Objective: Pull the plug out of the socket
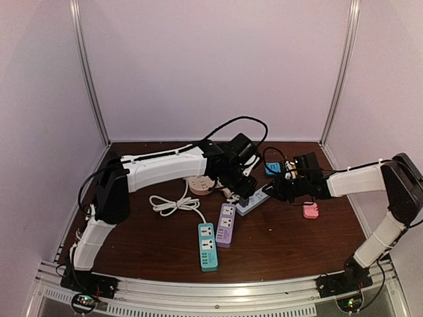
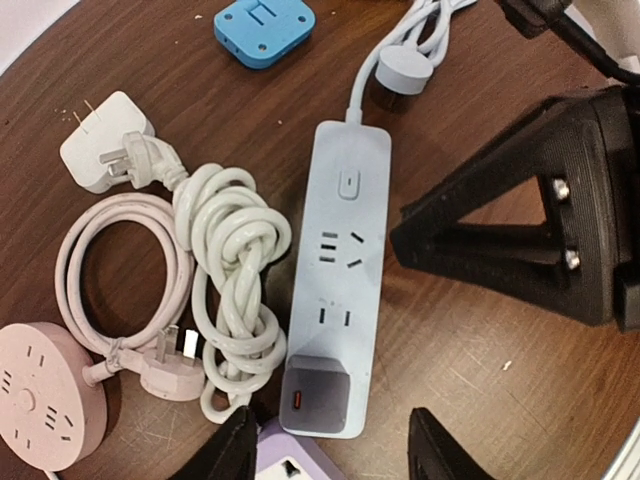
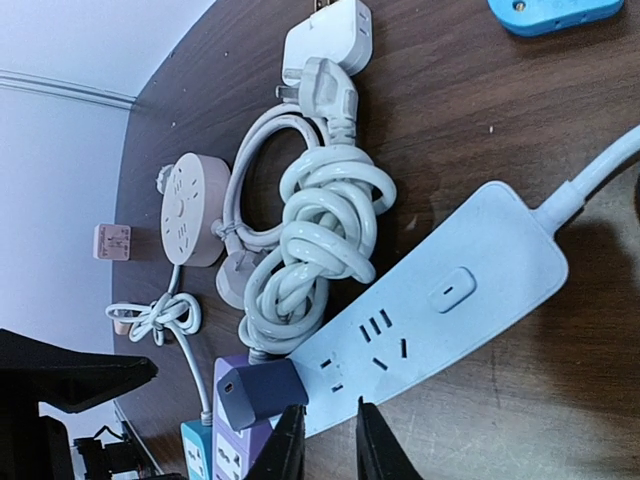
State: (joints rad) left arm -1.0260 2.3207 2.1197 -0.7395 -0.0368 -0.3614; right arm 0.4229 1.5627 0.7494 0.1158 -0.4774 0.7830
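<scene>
A dark grey-blue charger plug (image 2: 318,393) sits in the end socket of a light blue power strip (image 2: 345,270) lying flat on the table. My left gripper (image 2: 335,452) hovers just over the plug, its jaws part open on either side and empty. In the right wrist view the plug (image 3: 262,392) and the strip (image 3: 440,310) lie just beyond my right gripper (image 3: 330,440). Its fingers stand a narrow gap apart at the strip's long edge, holding nothing. In the top view both grippers, left (image 1: 246,188) and right (image 1: 274,190), meet over the strip (image 1: 254,203).
A knotted white cable (image 2: 235,290) lies against the strip. A purple strip (image 1: 227,224) and a teal strip (image 1: 207,246) lie in front. A pink round socket (image 2: 40,405), white adapter (image 2: 105,140), blue adapter (image 2: 263,28) and pink adapter (image 1: 310,211) lie around.
</scene>
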